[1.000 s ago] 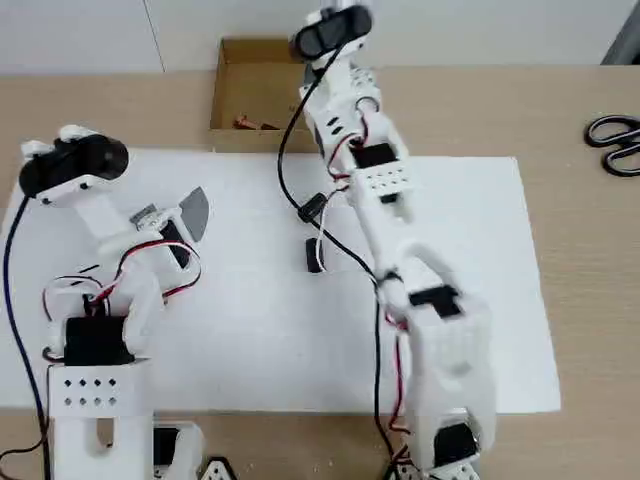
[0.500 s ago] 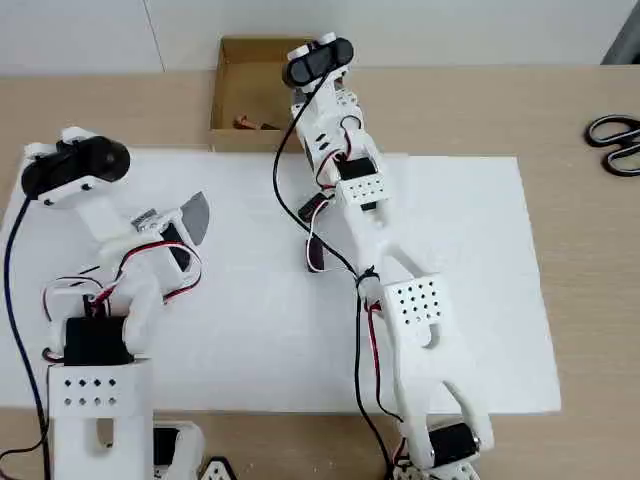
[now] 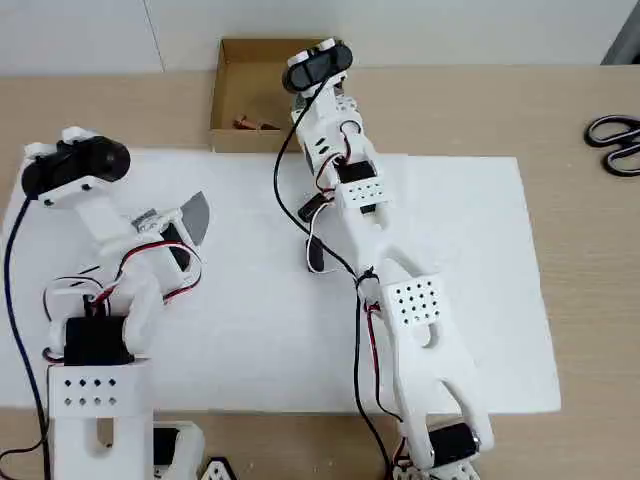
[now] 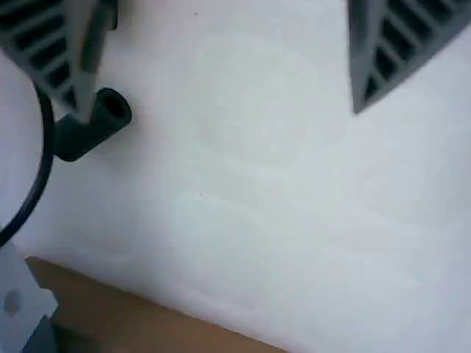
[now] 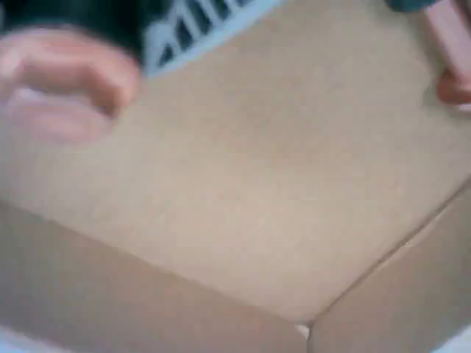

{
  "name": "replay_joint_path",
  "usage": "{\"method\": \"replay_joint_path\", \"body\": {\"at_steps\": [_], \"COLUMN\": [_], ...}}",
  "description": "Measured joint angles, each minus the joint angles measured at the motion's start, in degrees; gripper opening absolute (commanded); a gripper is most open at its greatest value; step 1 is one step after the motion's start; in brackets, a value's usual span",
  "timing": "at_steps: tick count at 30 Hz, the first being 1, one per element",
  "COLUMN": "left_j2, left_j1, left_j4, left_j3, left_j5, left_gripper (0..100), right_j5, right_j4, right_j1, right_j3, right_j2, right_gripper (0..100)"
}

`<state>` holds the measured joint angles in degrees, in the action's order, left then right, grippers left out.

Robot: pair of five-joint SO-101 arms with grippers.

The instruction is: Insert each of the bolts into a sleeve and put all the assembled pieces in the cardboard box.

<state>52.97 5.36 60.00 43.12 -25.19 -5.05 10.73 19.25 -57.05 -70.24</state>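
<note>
My right gripper (image 3: 303,88) has swung off the mat (image 3: 250,340) over the box (image 3: 250,85), so a drop seems next, though I cannot tell its grip; the left gripper (image 4: 221,110) gapes empty.

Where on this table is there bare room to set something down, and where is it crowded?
Free: the white sheet between the right arm and the scissors, and its near strip between both arms. Crowded: around the cardboard box and the left arm.

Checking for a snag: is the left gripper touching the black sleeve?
Apart. High view shows bare white sheet between left gripper and black sleeve.
</note>
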Motion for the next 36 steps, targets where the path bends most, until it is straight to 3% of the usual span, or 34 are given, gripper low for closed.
{"method": "replay_joint_path", "body": {"at_steps": [12,19,25,36], "left_j2": [0.00,0.00,4.75,28.22], "left_j1": [0.00,0.00,0.00,0.00], "left_j4": [0.00,0.18,3.87,8.18], "left_j3": [0.00,0.00,-1.93,-2.11], "left_j5": [0.00,0.00,0.00,0.00], "left_gripper": [22,22,22,22], "right_j5": [-0.09,-0.09,-0.09,-0.09], "right_j4": [7.82,33.41,51.08,81.14], "right_j1": [-0.26,-0.53,-0.79,-0.88], "right_j3": [-9.76,-34.29,-36.57,-37.19], "right_j2": [0.09,0.26,3.60,24.88], "right_gripper": [25.6,25.6,25.6,25.6]}}
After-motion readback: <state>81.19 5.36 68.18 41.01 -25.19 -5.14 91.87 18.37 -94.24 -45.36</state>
